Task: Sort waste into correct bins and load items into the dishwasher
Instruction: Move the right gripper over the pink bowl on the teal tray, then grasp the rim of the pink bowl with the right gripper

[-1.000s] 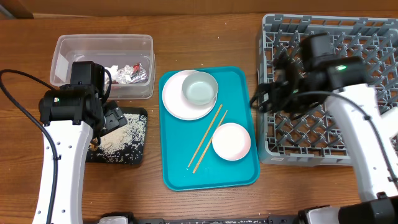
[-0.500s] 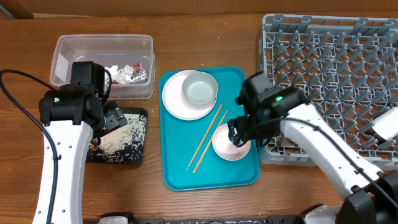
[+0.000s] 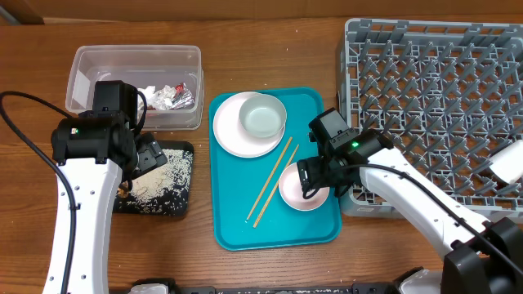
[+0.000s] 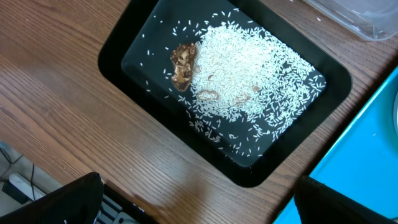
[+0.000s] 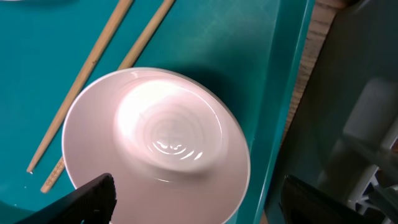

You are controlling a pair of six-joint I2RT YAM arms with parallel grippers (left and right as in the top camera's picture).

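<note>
The small pink bowl (image 5: 155, 140) sits upright on the teal tray (image 3: 237, 220), directly under my open right gripper (image 5: 199, 205). One of its fingers (image 5: 93, 199) hangs over the bowl's left rim, and the other is past the tray's right edge. Two wooden chopsticks (image 3: 273, 181) lie to the bowl's left. The white plate (image 3: 231, 129) carries the pale grey bowl (image 3: 262, 115). My left gripper (image 4: 199, 208) hovers open over the black tray (image 4: 134, 34), which holds rice grains (image 4: 249, 87) and a brown scrap (image 4: 183, 64). The clear tub (image 3: 106, 69) holds a napkin and foil wrappers (image 3: 167, 96).
The grey dish rack (image 3: 433, 90) stands at the right, its near-left corner close to my right arm. The teal tray's right edge (image 5: 292, 93) runs beside the rack. Bare wooden table (image 4: 74, 124) surrounds the black tray.
My right arm has swung from above the dish rack leftward and down over the pink bowl. The left arm has not moved.
</note>
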